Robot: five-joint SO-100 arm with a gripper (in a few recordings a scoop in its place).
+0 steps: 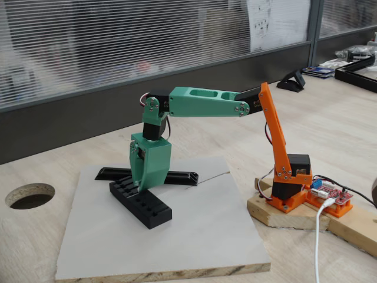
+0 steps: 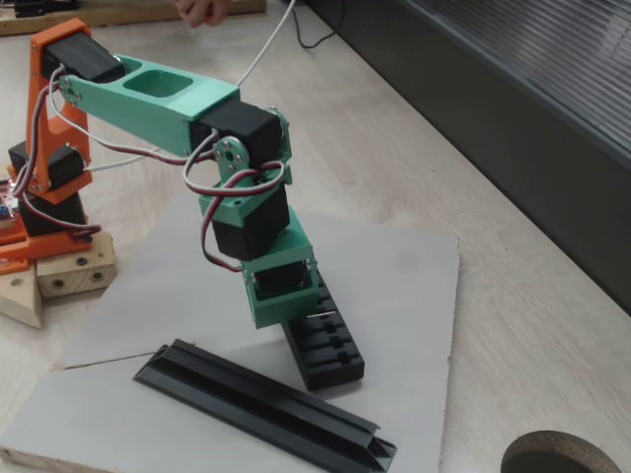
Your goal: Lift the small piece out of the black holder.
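- The green claw [image 1: 143, 187] points straight down over the black holder [image 1: 141, 203], its tip down at the slotted top near the holder's far end in a fixed view.
- In another fixed view the claw [image 2: 296, 317] covers one end of the black holder [image 2: 325, 345]; a thin light-grey sliver, likely the small piece [image 2: 317, 315], shows at the claw's lower edge right on the holder's top.
- The claw's fingers are almost pressed together, but it is unclear if they touch the small piece.
- The black holder lies at an angle near the middle of a grey board [image 1: 194, 236] that sits on the wooden bench [image 1: 330, 130].
- A longer black angled rail [image 2: 266, 404] lies on the same board, just beside the holder, close to one board edge.
- The arm's orange base [image 1: 288, 188] stands on a wooden block [image 1: 277, 213] off the board's edge, with a red circuit board [image 1: 330, 193] and a white cable [image 1: 318, 242] by it.
- A round hole [image 1: 29, 196] is cut in the bench near the board's corner.
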